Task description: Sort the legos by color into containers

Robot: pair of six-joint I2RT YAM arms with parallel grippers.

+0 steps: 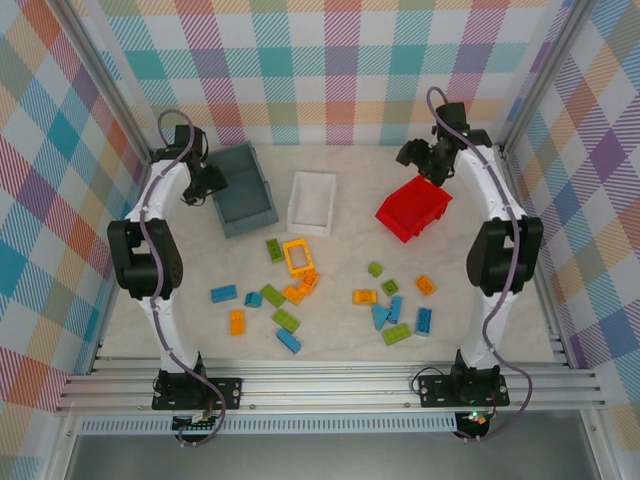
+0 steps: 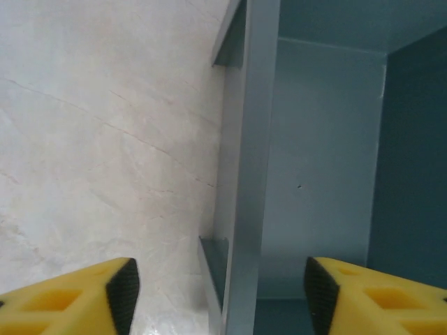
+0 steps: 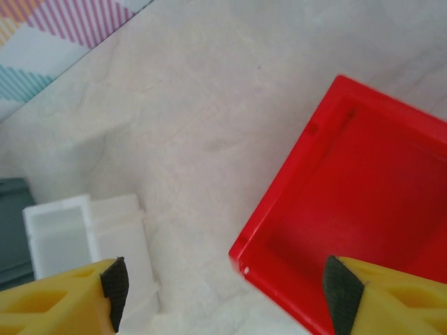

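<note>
Straddles the left wall of the grey-blue bin (image 1: 240, 190), left of the white bin (image 1: 296, 205), with the left gripper (image 1: 205, 185): jaws partly apart, 1 finger (image 2: 105, 293) outside, 1 inside, gripping nothing. Hovers over a rim corner of the red bin (image 1: 415, 215), right of the white bin, with the right gripper (image 1: 428, 170): jaws fairly wide, empty. Leaves the legos (image 1: 287, 320) loose on the table, nearer the arms than the white bin, with 0 seen inside the 3 bins. Risks, probably, pinching a wall and dragging or tipping a bin; also nudging the angled red bin toward the bricks.
</note>
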